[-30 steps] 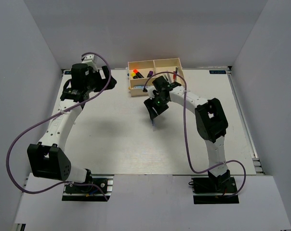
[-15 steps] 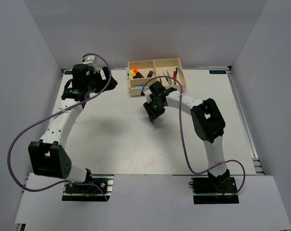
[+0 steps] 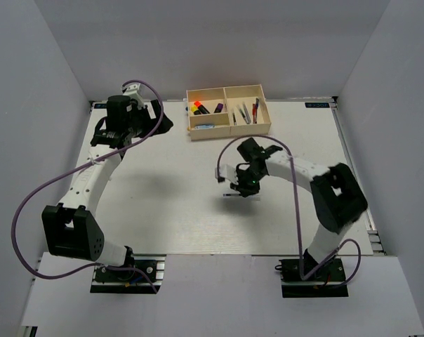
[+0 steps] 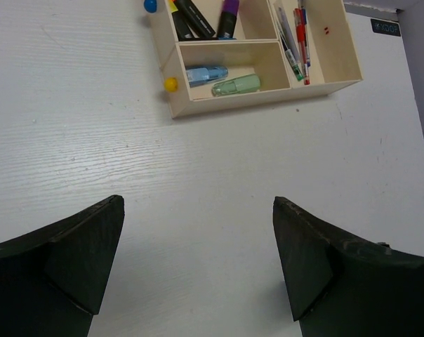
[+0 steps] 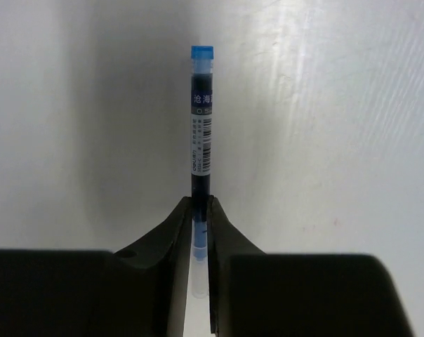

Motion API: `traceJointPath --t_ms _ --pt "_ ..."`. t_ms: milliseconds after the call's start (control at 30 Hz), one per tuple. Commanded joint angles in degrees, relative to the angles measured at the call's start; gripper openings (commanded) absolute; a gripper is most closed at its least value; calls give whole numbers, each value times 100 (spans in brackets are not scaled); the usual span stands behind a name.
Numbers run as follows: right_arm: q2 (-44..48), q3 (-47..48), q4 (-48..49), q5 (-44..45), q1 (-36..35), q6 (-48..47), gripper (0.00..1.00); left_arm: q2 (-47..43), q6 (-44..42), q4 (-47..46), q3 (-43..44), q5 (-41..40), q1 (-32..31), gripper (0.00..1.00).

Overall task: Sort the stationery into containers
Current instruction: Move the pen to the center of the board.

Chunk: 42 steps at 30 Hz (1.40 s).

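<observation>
The right fingers (image 5: 171,232) pinch a thin, dark, blue-capped pen (image 5: 201,133) at mid white table (image 5: 324,140), well apart from the cream three-compartment tray (image 4: 261,97); the left fingers (image 4: 82,242) stand wide apart near that tray.

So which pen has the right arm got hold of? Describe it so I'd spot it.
Start at the cream tray at the far edge of the table, then come nearer to the right gripper mid-table. Pinched there is a thin pen: dark tube, white barcoded label, blue tip. The other pens lie in the tray.
</observation>
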State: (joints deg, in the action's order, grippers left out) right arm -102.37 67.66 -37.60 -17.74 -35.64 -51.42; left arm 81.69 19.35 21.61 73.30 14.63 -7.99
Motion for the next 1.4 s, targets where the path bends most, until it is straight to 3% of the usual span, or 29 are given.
traceJointPath --t_ms 0,33,133,233,533,733,933,1100,1200,1233,1267,1367 --pt "997 -594 -292 -178 22 -2948 0 -13 59 -139 -105 241 25 95" --pt "1417 -1083 -82 -12 30 -4049 0 5 68 -156 -114 268 25 95" --pt "1990 -1920 672 218 92 -5488 0 57 139 -192 -140 356 25 95" --pt "1765 -1662 651 130 171 -6824 0 84 235 -244 -210 479 25 95" --pt "561 -966 1395 -134 285 -9016 0 -21 200 -271 -351 462 25 95" --pt "-467 88 1659 -195 444 -10184 1 -57 183 -359 -579 461 25 96" --pt "-1127 687 1915 -81 514 -10845 20 -57 148 -359 -633 470 25 96" --pt "-935 285 1879 42 593 -10837 27 -92 42 -359 -667 540 25 96" --pt "-715 11 1993 -89 637 -10662 49 -83 -98 -438 -711 856 25 95" --pt "-680 -129 2168 -150 620 -10487 68 -83 -264 -508 -738 970 25 94" --pt "-575 -182 2265 -273 619 -10381 77 -92 -309 -543 -747 1067 25 92" --pt "-251 -218 2521 -676 619 -9690 82 -214 -415 -780 -878 1173 -98 85"
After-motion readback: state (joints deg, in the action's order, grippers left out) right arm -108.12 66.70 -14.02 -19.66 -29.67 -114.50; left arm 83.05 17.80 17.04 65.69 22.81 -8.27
